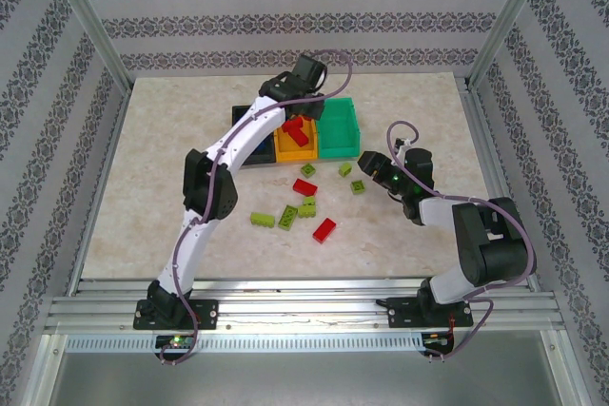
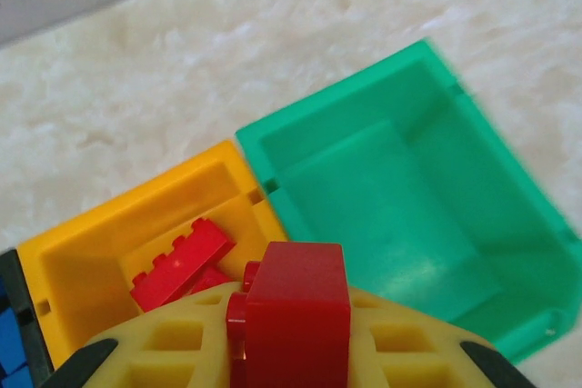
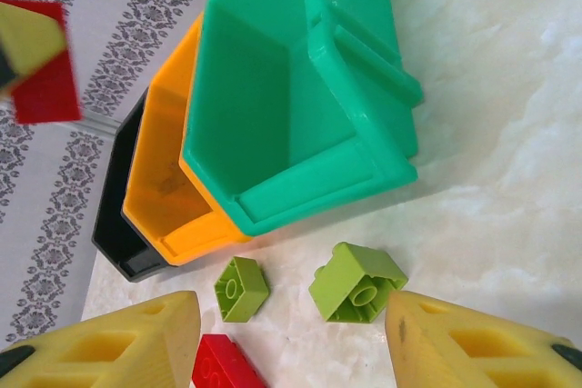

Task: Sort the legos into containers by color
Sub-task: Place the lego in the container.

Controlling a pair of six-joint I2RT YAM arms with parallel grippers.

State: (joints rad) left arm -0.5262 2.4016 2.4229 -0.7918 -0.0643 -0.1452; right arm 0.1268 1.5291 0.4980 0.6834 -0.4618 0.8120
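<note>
My left gripper is shut on a red lego and holds it above the orange-yellow container, near the edge it shares with the green container. Red legos lie inside the orange-yellow one. The black container on the left holds blue legos. My right gripper stands open low over the table just in front of the green container. Two lime green legos and a red one lie on the table beyond its fingers.
The three containers stand side by side at the middle back of the table. More loose legos lie in front of them: lime green ones and red ones. Metal frame posts edge the workspace.
</note>
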